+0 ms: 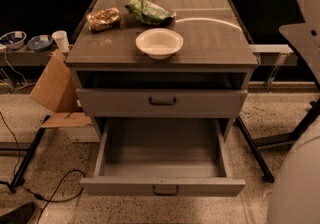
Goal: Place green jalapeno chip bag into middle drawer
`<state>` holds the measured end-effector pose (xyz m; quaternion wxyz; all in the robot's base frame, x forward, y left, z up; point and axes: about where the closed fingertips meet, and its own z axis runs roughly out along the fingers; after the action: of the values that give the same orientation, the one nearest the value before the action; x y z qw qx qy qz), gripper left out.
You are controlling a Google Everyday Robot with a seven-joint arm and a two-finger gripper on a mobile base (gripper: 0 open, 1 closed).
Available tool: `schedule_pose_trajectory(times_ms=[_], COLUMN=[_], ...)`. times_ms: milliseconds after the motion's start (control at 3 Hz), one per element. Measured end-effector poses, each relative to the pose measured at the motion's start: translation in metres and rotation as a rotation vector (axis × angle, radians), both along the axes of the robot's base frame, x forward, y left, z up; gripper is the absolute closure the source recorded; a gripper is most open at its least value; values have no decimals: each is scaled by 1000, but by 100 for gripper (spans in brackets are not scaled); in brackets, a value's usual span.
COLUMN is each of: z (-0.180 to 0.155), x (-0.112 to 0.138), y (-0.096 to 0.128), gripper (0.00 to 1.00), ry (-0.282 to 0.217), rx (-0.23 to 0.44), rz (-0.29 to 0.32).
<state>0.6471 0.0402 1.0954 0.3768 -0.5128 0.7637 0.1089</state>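
The green jalapeno chip bag [148, 11] lies crumpled on the back of the cabinet top, just behind the white bowl [159, 43]. The middle drawer [162, 168] is pulled fully open below, its grey tray interior bare, its small dark handle [165, 190] centred on the front. The matching closed drawer front [161, 102] sits directly above it. My gripper is mostly out of view, a finger showing at the top edge; pale parts of the robot [296, 178] show at the upper and lower right edges.
A brown-gold crinkled bag [103, 18] lies left of the green bag. A cardboard box [56, 88] leans at the cabinet's left, with a cup [61, 40] and bowls on a low shelf. Dark table legs [255, 150] and cables [50, 193] cross the speckled floor.
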Motion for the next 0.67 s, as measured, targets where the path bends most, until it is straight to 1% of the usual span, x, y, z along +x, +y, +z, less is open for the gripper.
schedule_pose_trajectory(times_ms=[333, 667], z=[-39, -66], x=[31, 54], y=[52, 70], gripper=[0, 0], ry=[88, 162], rx=[132, 201], rz=[-106, -219])
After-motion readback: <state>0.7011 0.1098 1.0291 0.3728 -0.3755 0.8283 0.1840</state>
